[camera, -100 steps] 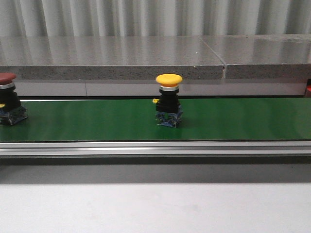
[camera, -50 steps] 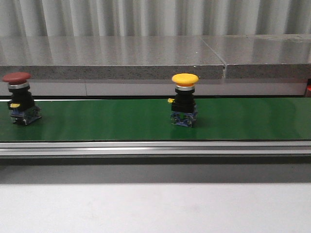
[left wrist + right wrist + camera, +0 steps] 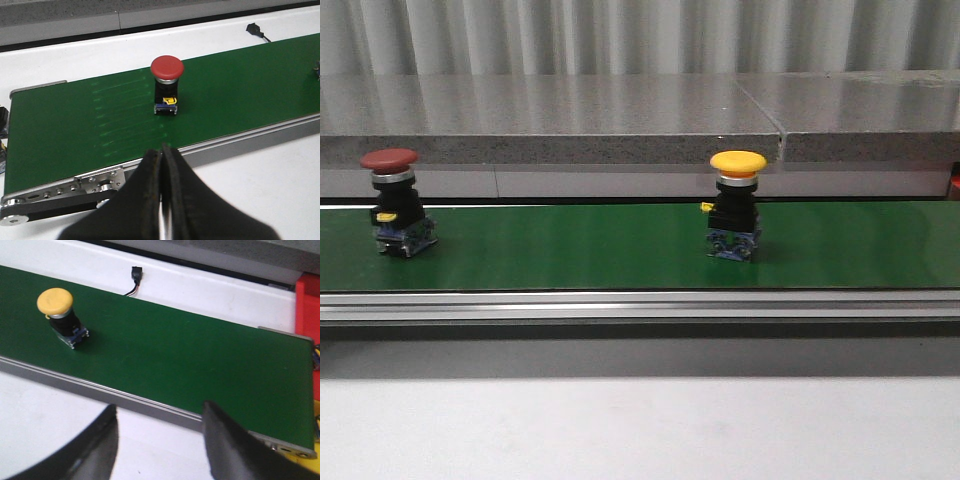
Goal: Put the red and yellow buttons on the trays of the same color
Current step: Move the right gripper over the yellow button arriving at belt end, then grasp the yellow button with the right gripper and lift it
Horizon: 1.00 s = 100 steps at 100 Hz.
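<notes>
**Two buttons riding the belt toward my right**

Since a second ago both buttons have slid rightward along the green belt (image 3: pixel 570 250): the red button (image 3: pixel 395 203) was half cut off at the left edge and now stands fully in view at nine o'clock, and the yellow button (image 3: pixel 736 205) has gone from just right of centre to a little further right.

Starting at my left: my left pincer (image 3: pixel 162 165) is pressed together, empty, poised just off the near rail of the belt, with the red button upright straight ahead of it. My right pincer (image 3: pixel 160 422) is spread wide, empty too, hanging short of the near rail; the yellow button stands upright on the belt off to one side of it, well apart. A red tray (image 3: pixel 307 305) shows at the belt's far right end.

I judge I'm at the waiting step, nothing grasped yet. Next I must time a reach over the rail, meeting the yellow button as it arrives, fingers straddling its black body.
</notes>
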Available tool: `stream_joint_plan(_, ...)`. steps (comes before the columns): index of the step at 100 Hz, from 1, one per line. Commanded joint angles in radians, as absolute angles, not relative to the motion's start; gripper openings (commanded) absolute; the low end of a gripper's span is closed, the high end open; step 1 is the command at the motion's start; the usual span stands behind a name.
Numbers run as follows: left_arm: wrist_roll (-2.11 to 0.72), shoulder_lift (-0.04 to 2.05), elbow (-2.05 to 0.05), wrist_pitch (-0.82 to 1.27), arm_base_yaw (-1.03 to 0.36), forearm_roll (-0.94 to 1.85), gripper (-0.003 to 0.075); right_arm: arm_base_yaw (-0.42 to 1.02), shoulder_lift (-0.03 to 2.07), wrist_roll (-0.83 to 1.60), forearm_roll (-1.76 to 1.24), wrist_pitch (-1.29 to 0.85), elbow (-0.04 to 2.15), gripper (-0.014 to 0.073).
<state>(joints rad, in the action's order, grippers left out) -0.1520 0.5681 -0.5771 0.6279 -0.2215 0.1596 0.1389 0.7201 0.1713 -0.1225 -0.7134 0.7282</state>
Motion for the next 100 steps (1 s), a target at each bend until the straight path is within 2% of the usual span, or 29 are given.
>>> stream_joint_plan(1, -0.15, 0.568, -0.603, 0.565, -0.227, 0.18, -0.002, 0.167, 0.789, 0.187, -0.149, -0.673, 0.81, 0.0577)
stream_joint_plan(6, -0.15, 0.568, -0.603, 0.565, -0.227, 0.18, -0.002, 0.183, 0.831, 0.187, -0.165, -0.687, 0.838, 0.0598)
stream_joint_plan(32, -0.15, 0.568, -0.603, 0.565, -0.227, 0.18, -0.002, 0.257, 1.049, 0.187, -0.179, -0.745, 0.989, 0.0596)
stream_joint_plan(68, -0.15, 0.568, -0.603, 0.565, -0.227, 0.18, -0.002, 0.308, 1.377, 0.189, -0.178, -0.98, 1.23, 0.0596)
stream_joint_plan(100, -0.15, 0.568, -0.603, 0.565, -0.227, 0.18, -0.002, 0.308, 1.539, 0.221, -0.151, -0.98, 1.337, 0.0592)
